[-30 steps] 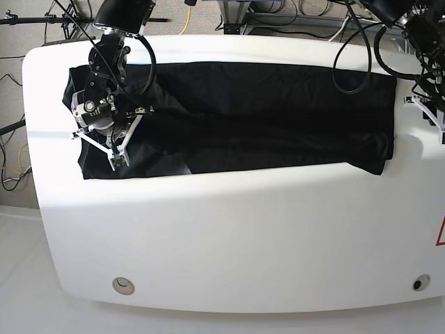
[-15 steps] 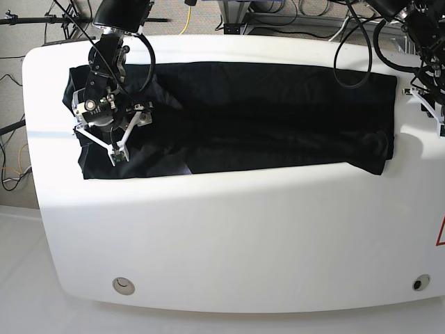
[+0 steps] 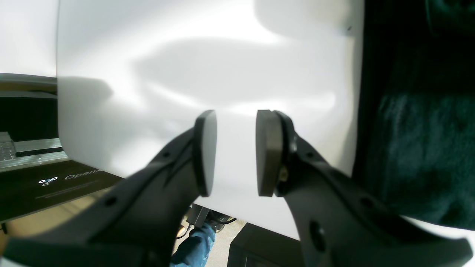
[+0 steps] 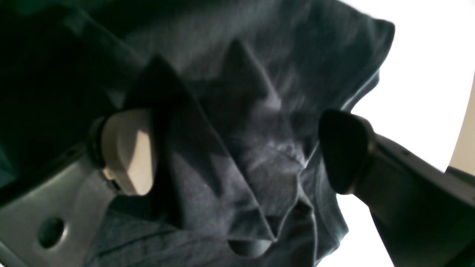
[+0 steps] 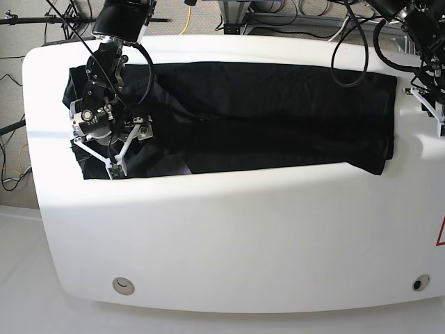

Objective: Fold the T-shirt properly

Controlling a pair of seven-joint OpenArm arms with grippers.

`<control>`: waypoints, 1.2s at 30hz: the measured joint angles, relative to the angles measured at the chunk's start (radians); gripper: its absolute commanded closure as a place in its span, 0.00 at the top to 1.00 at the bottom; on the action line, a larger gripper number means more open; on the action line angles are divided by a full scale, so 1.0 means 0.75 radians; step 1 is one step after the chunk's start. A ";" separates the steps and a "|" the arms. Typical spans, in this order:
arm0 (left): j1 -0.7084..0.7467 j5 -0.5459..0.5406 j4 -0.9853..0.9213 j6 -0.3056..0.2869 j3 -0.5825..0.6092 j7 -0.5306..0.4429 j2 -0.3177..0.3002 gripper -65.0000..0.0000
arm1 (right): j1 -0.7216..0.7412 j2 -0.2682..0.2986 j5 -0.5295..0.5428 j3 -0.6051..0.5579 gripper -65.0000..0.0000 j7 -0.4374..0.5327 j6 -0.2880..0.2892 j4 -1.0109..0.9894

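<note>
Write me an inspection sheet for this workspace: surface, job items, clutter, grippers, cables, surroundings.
Surface: white table, bare in the near half.
Job items: black T-shirt lies in a long folded band across the far half; the end under the right arm is rumpled into ridges.
Clutter: nothing seen.
Grippers: right gripper is open, its fingers on either side of a raised fold, holding nothing. Left gripper is off the shirt's other end, jaws partly apart with only table showing between them.
Cables: black cable loops hang over the far edge; a yellow cable lies on the floor behind.
Surroundings: carpeted floor and equipment frames behind the table.
</note>
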 measured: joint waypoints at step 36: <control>-0.163 0.001 0.064 -0.001 0.063 0.005 -0.002 0.25 | -0.034 -0.005 0.001 -0.001 1.00 -0.051 0.005 0.200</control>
